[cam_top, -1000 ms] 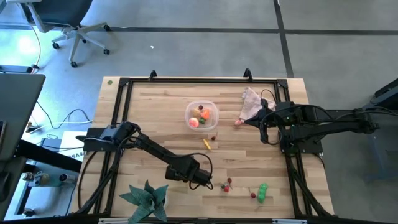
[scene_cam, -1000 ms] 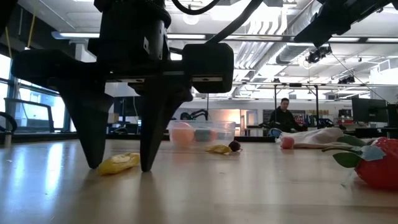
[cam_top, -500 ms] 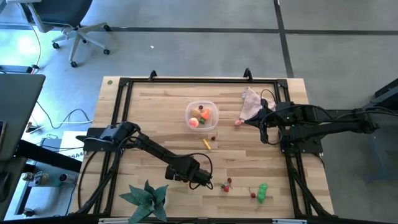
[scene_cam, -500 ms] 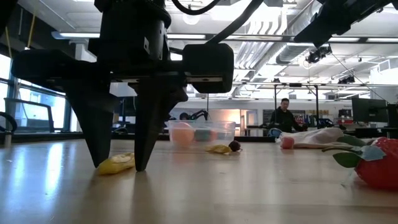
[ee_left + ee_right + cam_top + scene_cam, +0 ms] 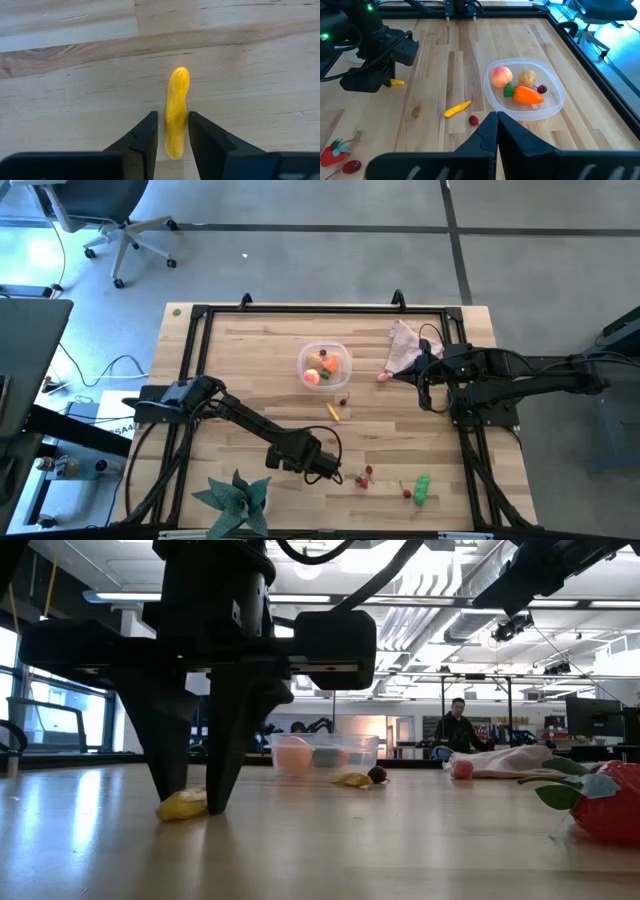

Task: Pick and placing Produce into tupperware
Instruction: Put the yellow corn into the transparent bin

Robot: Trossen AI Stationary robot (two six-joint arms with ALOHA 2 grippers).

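slim yellow stick, smooth, rounded ends, lying on wood

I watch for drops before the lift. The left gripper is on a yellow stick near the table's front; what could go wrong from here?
1. The left gripper is closing around the yellow stick near its middle; the stick could swing or slip out on lifting.
2. The fingers reach down to the table, so they may scrape the wood.
3. The tupperware already holds several pieces, so a dropped stick might bounce off them.
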